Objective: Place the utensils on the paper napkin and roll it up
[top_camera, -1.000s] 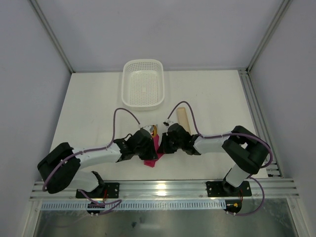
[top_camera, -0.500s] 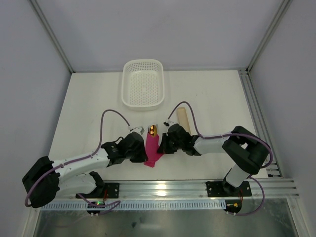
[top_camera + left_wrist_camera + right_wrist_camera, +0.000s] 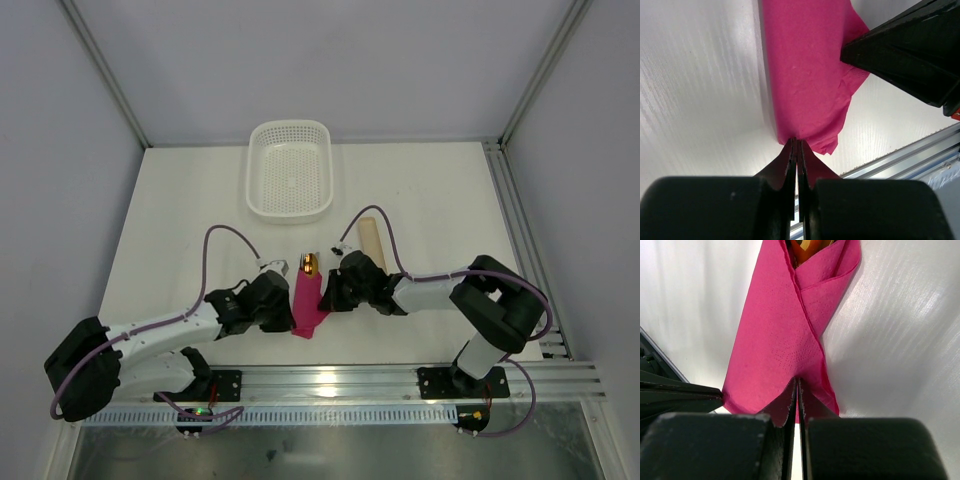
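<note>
Magenta paper napkin rolled along 12-6, gold utensil head at 12, left gripper and right gripper pinched tight on its flanks, white plastic basket at 12

Right wrist view. The magenta-pink paper napkin lies on the white tabletop, folded into a narrow wrap with two flaps crossing over each other. A gold-coloured metal utensil shows in its open far end. The right gripper has its black fingers pressed together, tips touching the napkin's near part. The black left gripper touches the napkin's near-left corner.
</note>
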Controlling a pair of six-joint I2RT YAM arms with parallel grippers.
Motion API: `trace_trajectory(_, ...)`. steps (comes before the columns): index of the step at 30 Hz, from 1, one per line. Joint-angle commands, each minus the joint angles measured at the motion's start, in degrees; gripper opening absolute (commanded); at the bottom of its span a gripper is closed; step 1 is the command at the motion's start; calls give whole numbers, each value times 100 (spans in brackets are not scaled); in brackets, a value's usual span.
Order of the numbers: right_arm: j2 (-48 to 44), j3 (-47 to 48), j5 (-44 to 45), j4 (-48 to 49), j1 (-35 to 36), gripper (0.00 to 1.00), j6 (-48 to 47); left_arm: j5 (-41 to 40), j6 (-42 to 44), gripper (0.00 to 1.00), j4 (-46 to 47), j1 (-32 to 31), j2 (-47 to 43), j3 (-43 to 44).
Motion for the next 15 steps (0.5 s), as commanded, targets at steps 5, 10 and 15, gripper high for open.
trace_trajectory(5,187,-189,500,-598,25,4,-139,107,42,3,-49,19,-53,-135)
trace_trajectory(10,213,-162,527,-615,25,4,-156,195,156,3,-102,19,-88,-73)
trace_trajectory(15,240,-162,536,-624,25,4,-174,370,253,4,-146,19,35,-64)
